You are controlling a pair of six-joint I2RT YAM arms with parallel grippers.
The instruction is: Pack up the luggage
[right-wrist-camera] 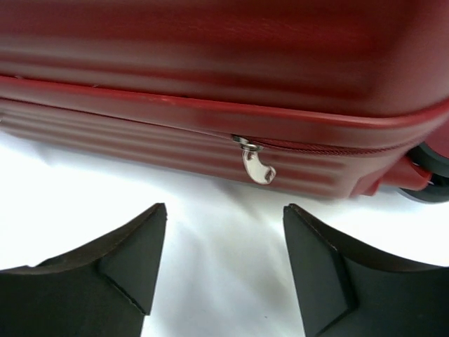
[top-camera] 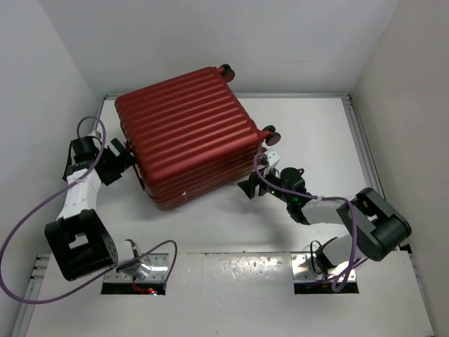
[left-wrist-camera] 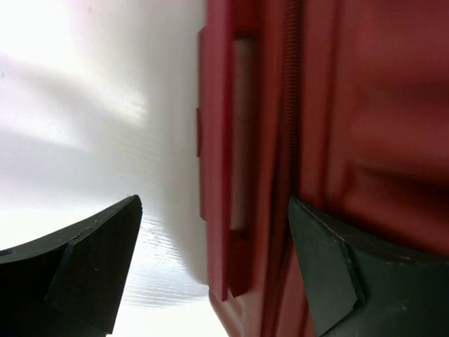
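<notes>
The big red ribbed hard suitcase (top-camera: 188,133) lies shut on the white table (top-camera: 309,133), far left. The left gripper (top-camera: 123,157) is wide open at its left side. The right gripper (top-camera: 247,187), open too, faces its silver zip pull (right-wrist-camera: 256,163).

The closed red luggage (top-camera: 186,133) blocked the left and far part of the bench (top-camera: 316,140). Only a narrow strip remained between its left side and the left wall (top-camera: 42,105), and the left gripper (top-camera: 121,159) took that up. Bare bench lay open to its right and along its near side, where the right gripper (top-camera: 247,187) faced the zipper pull (right-wrist-camera: 257,166) with a clear gap; a wheel (top-camera: 272,135) jutted from the right corner.
</notes>
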